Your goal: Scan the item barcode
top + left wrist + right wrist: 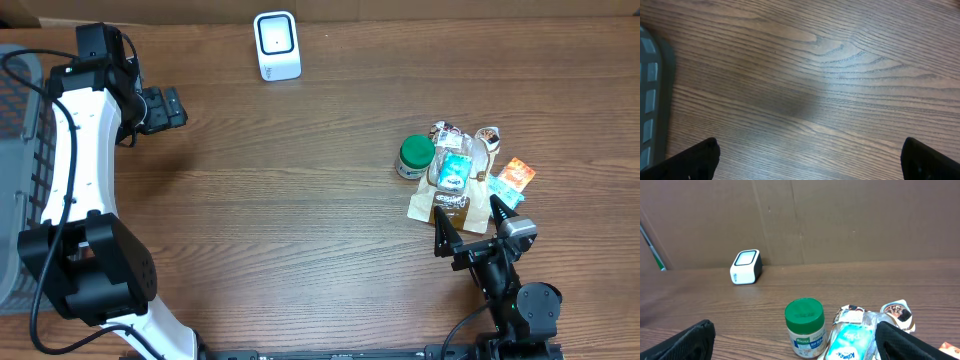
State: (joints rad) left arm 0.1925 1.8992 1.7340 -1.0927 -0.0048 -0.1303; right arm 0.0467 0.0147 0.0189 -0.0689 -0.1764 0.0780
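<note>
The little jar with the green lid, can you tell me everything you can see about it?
The jar is small and round, with a white body that looks like plastic and a green lid closed on top. A label with green print is on its front, but the words are too small to read. It stands upright on the brown wooden table, right beside a blue tissue packet, and seems to touch it. Nothing is holding it.

**Legible markings, right wrist view**

Reads "Kleenex" in dark blue script on the blue tissue pack [847, 345]. On the label of the green-lidded jar [805, 330], a green logo with dark print beneath: too small to make out.
</note>
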